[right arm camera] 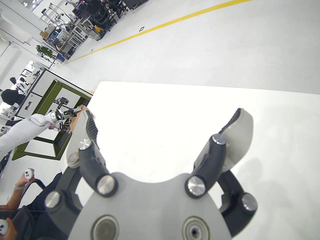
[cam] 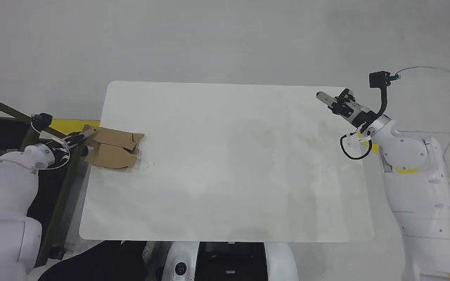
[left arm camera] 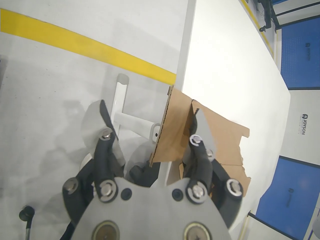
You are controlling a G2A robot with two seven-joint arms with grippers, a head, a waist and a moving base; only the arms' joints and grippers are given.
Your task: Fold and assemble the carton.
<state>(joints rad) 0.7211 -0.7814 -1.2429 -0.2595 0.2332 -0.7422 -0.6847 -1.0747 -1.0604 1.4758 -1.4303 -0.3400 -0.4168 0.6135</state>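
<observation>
While its fingers stood spread wide, the left pincer (left arm camera: 150, 111) straddled one upturned flap (left arm camera: 173, 126) of the carton (left arm camera: 222, 136) at the left edge of the table (left arm camera: 225, 51). One finger (left arm camera: 197, 126) appeared to rest against the flap's inner face, on the table side. The other finger (left arm camera: 106, 116) hung apart from the cardboard, out beyond the table's edge, so the flap was not pinched.

From that flap the rest of the carton (cam: 112, 147) lay spread out from the pincer (cam: 74, 140). It was flat brown cardboard with notched edges, lying on the table (cam: 232, 175) along its left edge and just overhanging it.

Across the table, the right pincer (cam: 330, 98) was near the far right corner, well apart from the carton. In its own wrist view the right pincer (right arm camera: 163, 114) was likewise spread wide and gripped nothing, with its fingers above the white table (right arm camera: 162, 96).
</observation>
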